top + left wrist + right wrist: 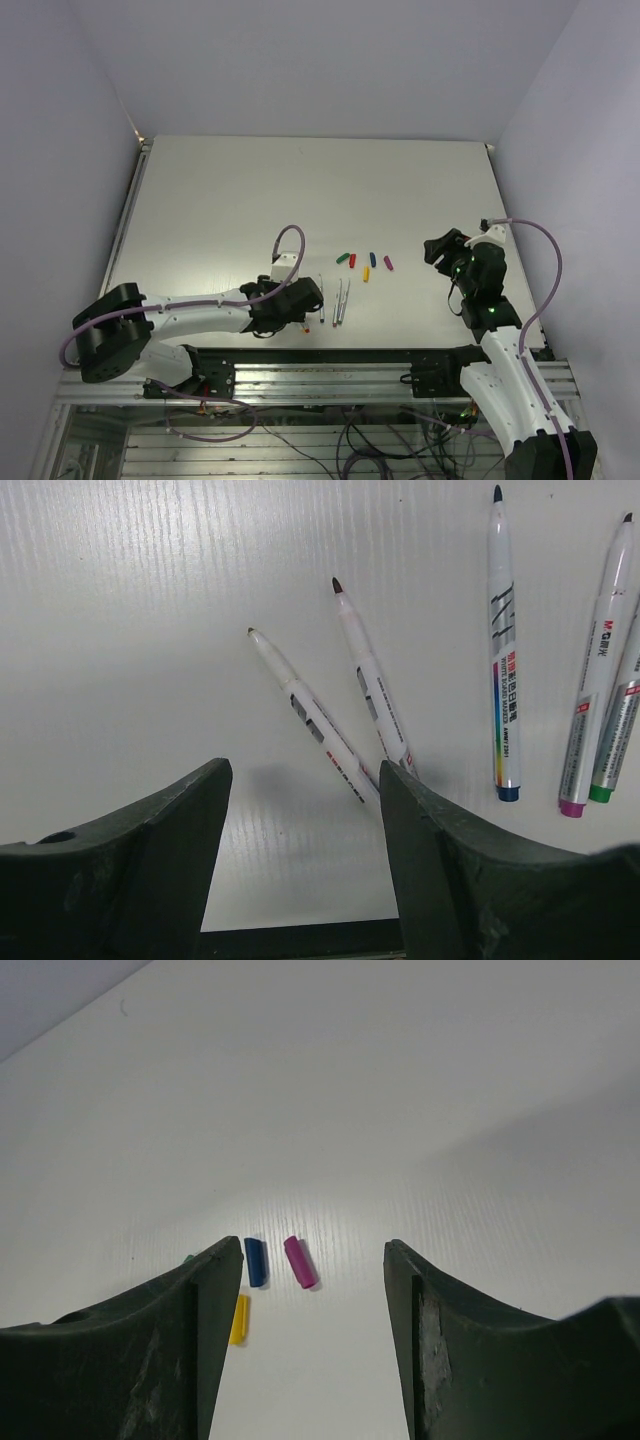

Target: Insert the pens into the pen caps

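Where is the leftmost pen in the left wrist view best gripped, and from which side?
Probably at mid-barrel, from straight above, the left gripper closing across the leftmost pen. It lies flat and slanted on the table; the next pen closes in at its rear end, so the middle gives room and leaves the tip free.

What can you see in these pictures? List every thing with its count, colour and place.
pens: five, white barrels with coloured ends, uncapped, lying near the table's front edge; two lie between the left gripper's fingers
pen caps: five, one each green, red, yellow, blue and purple, loose in a cluster just beyond the pens
table: one, white, enclosed by pale walls
arms: two, white and black, left arm and right arm, bolted at the near edge
left gripper: one, black fingers, open, low over two pens
right gripper: one, black fingers, open and empty, pointed at the caps
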